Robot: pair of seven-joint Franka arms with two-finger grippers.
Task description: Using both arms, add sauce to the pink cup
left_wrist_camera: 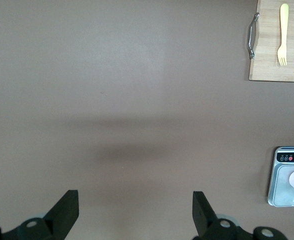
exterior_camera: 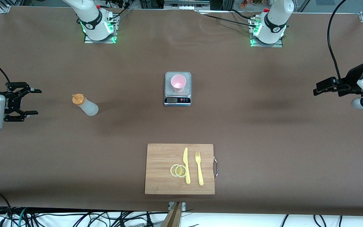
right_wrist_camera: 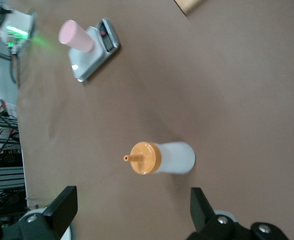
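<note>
Two grippers hang open over the ends of the desk, neither one holding anything. The right gripper (exterior_camera: 30, 101) is up over the edge at the right arm's end, fingers spread wide, with the sauce (exterior_camera: 85, 105) standing on the desk near it (upright, orange cap on top). The left gripper (exterior_camera: 321, 87) waits over the left arm's end, its fingers apart above bare brown cover, as its wrist view shows (left_wrist_camera: 134, 212). The cup (exterior_camera: 178, 83) stands upright on a scale (exterior_camera: 177, 100) at the middle of the desk, well apart from the sauce. A board (exterior_camera: 162, 170) lies by the desk's edge nearest the front camera, carrying two lemon slices (exterior_camera: 178, 170), a knife (exterior_camera: 186, 166) touching them, and a fork (exterior_camera: 199, 168) just beside the knife.
</note>
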